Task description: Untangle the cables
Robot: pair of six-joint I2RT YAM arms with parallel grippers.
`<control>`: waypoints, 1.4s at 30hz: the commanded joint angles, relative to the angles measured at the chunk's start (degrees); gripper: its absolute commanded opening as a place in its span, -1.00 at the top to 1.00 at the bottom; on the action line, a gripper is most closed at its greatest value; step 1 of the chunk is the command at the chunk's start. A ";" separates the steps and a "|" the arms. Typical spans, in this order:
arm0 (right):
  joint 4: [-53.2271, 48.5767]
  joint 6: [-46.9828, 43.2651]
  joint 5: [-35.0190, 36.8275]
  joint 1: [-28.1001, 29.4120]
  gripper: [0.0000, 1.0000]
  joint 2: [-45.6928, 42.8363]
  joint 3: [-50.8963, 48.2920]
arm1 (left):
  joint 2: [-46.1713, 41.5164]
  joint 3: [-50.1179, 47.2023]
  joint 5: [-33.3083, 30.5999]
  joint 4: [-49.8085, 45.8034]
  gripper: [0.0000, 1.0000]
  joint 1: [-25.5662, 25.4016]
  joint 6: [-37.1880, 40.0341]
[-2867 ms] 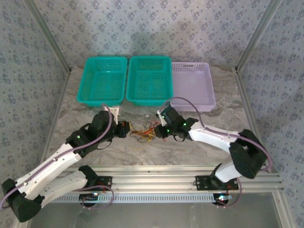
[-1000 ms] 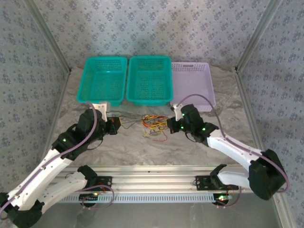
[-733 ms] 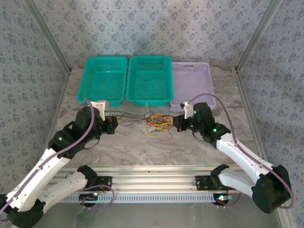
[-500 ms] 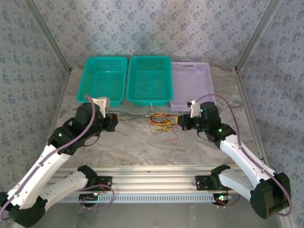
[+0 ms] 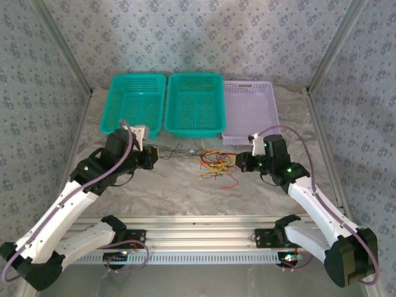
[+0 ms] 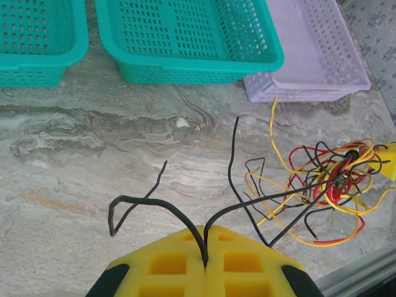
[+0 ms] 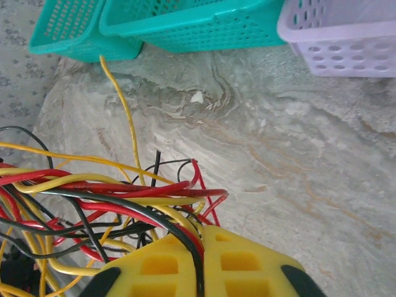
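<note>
While left end effector [image 6: 205, 247] clamps, cables [image 6: 322, 179] tangle.

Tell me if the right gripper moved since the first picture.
Yes. The right gripper went rightward, from below the middle teal basket to below the lilac basket.

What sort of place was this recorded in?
Probably a robot test cell: aluminium frame with patterned walls, arms bolted to a rail, baskets and cables on a marble-look table.
</note>
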 commanded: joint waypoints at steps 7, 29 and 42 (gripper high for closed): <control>0.59 1.89 5.48 -1.60 0.39 1.93 -2.10 | 1.06 -3.80 0.61 4.22 1.00 2.64 -2.89; 19.62 3.72 6.19 28.94 -0.38 24.25 9.97 | 4.65 -8.35 6.30 19.02 1.00 -4.29 -9.96; 23.83 8.13 8.52 28.86 -0.22 37.93 13.84 | -6.24 -18.09 7.64 27.21 1.00 -6.35 -10.85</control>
